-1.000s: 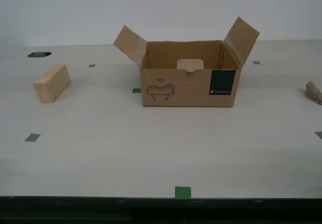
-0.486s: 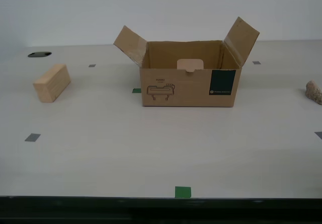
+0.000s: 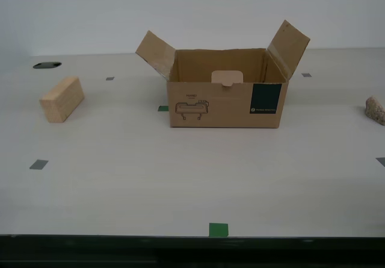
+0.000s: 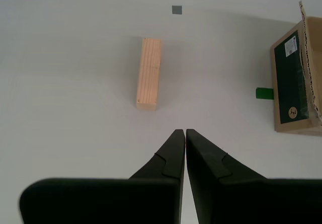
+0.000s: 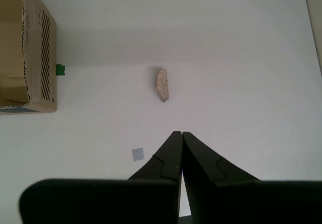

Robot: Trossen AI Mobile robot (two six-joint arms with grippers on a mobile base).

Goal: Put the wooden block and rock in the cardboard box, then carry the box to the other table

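Observation:
The cardboard box [image 3: 224, 96] stands open in the middle of the pale table, flaps up, green label and line drawing on its front. The wooden block [image 3: 62, 99] lies at the exterior view's left. The rock [image 3: 376, 109] sits at the exterior view's right edge. No arm shows in the exterior view. My second gripper [image 4: 181, 132] hovers high above the table, shut and empty, with the wooden block [image 4: 149, 73] ahead of its tips and the cardboard box [image 4: 297, 80] off to one side. My first gripper [image 5: 178, 134] is shut and empty above the table, with the rock [image 5: 162, 84] ahead of it and the cardboard box [image 5: 26, 53] aside.
Small grey squares [image 3: 38, 164] and green squares [image 3: 218, 229] mark the table. A dark round hole [image 3: 47, 65] sits at the exterior view's far left. The table's front edge [image 3: 192, 238] runs along the bottom of the exterior view.
The rock sits at the same spot at the exterior view's right edge as before. The box and the block hold their places.

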